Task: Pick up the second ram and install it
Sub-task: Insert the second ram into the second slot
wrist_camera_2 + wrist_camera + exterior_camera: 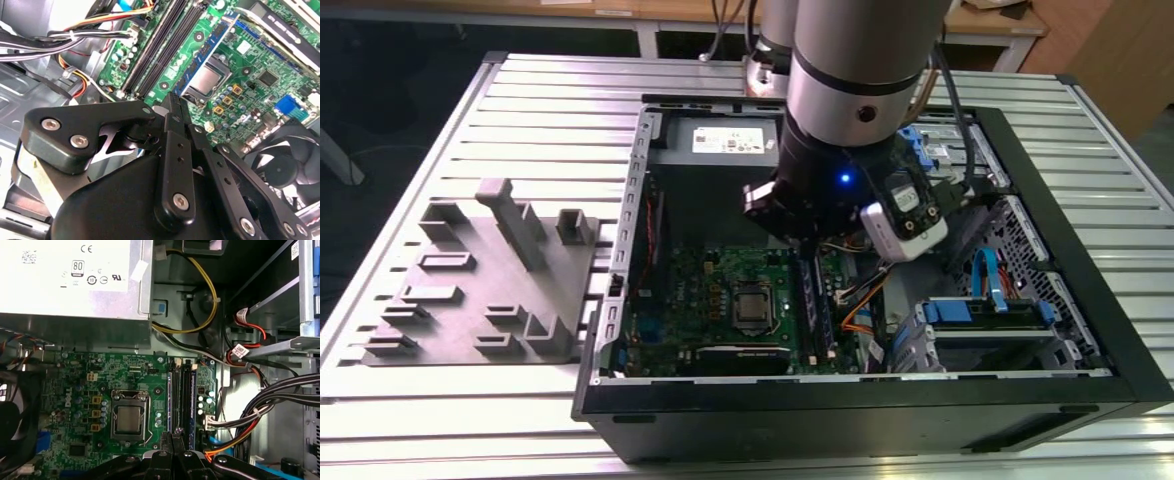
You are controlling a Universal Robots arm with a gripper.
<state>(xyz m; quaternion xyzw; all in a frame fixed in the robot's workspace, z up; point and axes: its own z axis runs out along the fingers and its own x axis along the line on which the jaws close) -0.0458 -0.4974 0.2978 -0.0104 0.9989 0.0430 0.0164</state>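
So the open PC case [854, 430] sat on the desk [454, 110], parts holder [480, 290] on the exterior view's left of it. Inside, the motherboard [707, 290] lay flat with the power supply [720, 140] beyond it. The slot rails [814, 300] ran just on the exterior view's right of the CPU socket [753, 308], and the gripper [175, 434] hung over them.

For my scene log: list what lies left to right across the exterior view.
Grey fixture block → processor socket → black memory slot rails → blue drive caddy.
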